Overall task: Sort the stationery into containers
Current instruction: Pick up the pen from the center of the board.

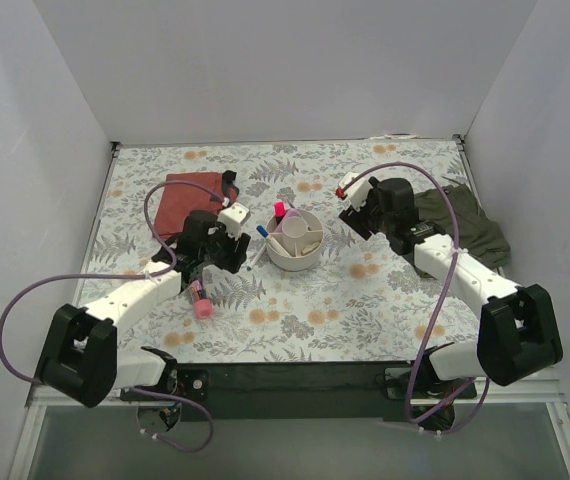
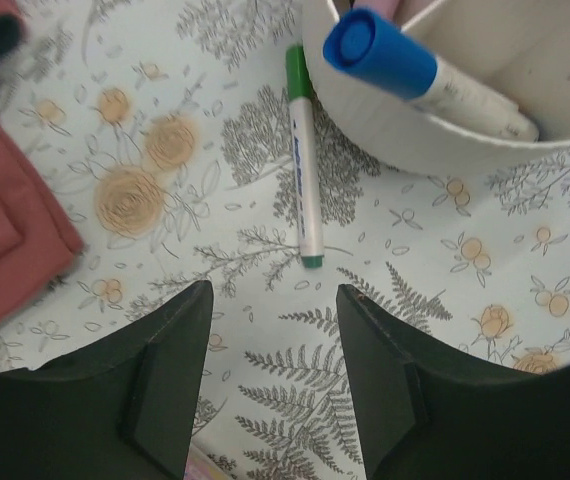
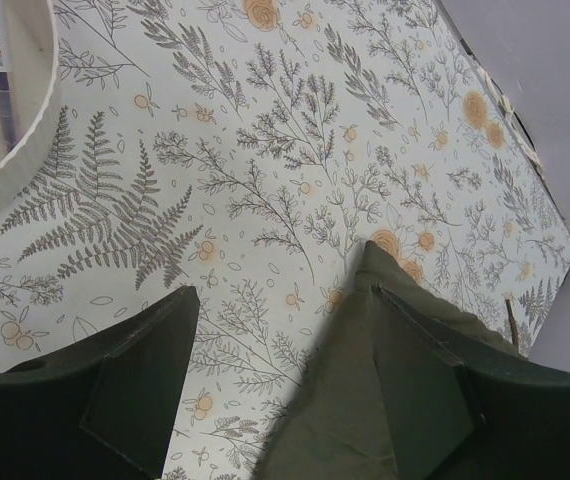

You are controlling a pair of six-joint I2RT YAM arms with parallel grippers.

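Observation:
The round white organiser (image 1: 295, 242) stands mid-table and holds a blue-capped marker (image 2: 395, 60) and a pink-capped item (image 1: 279, 209). A slim white pen with a green cap (image 2: 303, 160) lies on the table just left of the organiser wall (image 2: 405, 140). A highlighter with a pink cap (image 1: 201, 300) lies near my left arm. My left gripper (image 1: 237, 255) is open and empty, just short of the green-capped pen (image 2: 273, 300). My right gripper (image 1: 353, 212) is open and empty to the right of the organiser (image 3: 280, 310), whose rim (image 3: 25, 150) shows at top left.
A folded rust-red cloth (image 1: 190, 200) lies behind the left gripper and at the left of the left wrist view (image 2: 5, 220). An olive-green cloth (image 1: 470, 225) lies at the right, partly under my right fingers (image 3: 365, 420). A small red-tipped thing (image 1: 341, 192) is part of the right gripper.

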